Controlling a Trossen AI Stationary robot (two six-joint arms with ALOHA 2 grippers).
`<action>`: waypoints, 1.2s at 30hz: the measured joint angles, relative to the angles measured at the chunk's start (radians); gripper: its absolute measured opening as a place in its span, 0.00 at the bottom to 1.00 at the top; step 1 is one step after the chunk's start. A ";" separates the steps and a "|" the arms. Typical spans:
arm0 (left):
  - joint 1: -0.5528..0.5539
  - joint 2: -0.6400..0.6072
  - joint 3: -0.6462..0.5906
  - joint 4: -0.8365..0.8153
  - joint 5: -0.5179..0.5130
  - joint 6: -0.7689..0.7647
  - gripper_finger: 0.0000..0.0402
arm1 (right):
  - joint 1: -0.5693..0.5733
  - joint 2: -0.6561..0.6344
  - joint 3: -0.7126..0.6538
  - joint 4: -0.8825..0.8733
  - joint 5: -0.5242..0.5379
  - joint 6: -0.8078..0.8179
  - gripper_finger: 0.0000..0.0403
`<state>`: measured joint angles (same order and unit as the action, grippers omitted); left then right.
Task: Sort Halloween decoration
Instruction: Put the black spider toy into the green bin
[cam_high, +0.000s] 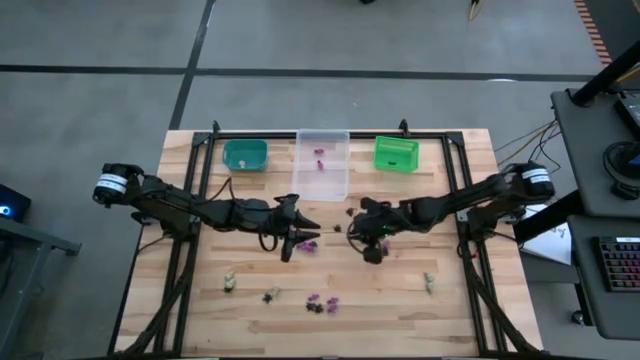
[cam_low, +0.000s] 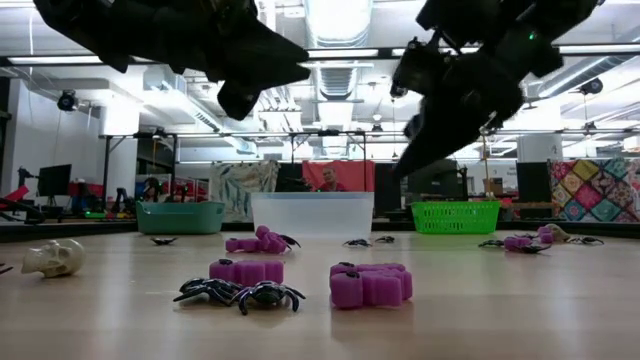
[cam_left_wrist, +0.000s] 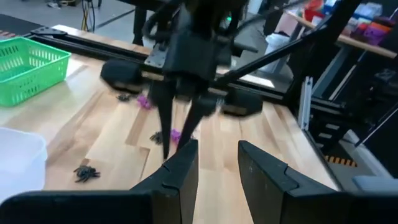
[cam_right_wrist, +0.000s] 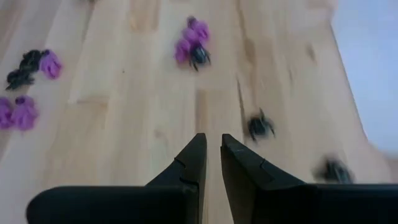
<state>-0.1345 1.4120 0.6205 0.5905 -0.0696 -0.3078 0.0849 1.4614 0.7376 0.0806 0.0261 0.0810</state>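
Note:
The Halloween decoration lies scattered on the wooden table: purple pieces (cam_high: 308, 244) (cam_low: 370, 284), black spiders (cam_high: 350, 212) (cam_low: 240, 293) and pale beige pieces (cam_high: 230, 283) (cam_low: 52, 258). My left gripper (cam_high: 308, 230) (cam_left_wrist: 217, 162) hangs above the table's middle, open, with nothing between its fingers. My right gripper (cam_high: 355, 236) (cam_right_wrist: 211, 152) faces it from the right, also raised, its fingers a narrow gap apart and empty. Below it lie a purple-and-black cluster (cam_right_wrist: 193, 43) and a black spider (cam_right_wrist: 260, 126).
Three bins stand along the far edge: teal (cam_high: 245, 155), clear (cam_high: 322, 165) holding two purple pieces, and green (cam_high: 396, 153). More trinkets lie near the front edge (cam_high: 320, 301). The two grippers hang close together over the middle. Black frame rails run along both table sides.

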 joint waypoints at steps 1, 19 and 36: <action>0.000 0.000 0.000 0.001 0.000 -0.009 0.24 | -0.001 0.025 0.000 0.043 0.018 0.001 0.09; 0.005 0.002 0.021 -0.032 -0.011 -0.064 0.24 | -0.020 0.260 0.022 0.212 0.204 0.090 0.41; 0.005 0.003 0.019 -0.028 -0.043 0.022 0.24 | -0.044 0.340 0.024 0.264 0.165 0.163 0.42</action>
<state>-0.1291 1.4146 0.6395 0.5626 -0.1122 -0.2859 0.0411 1.8011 0.7612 0.3443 0.1913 0.2441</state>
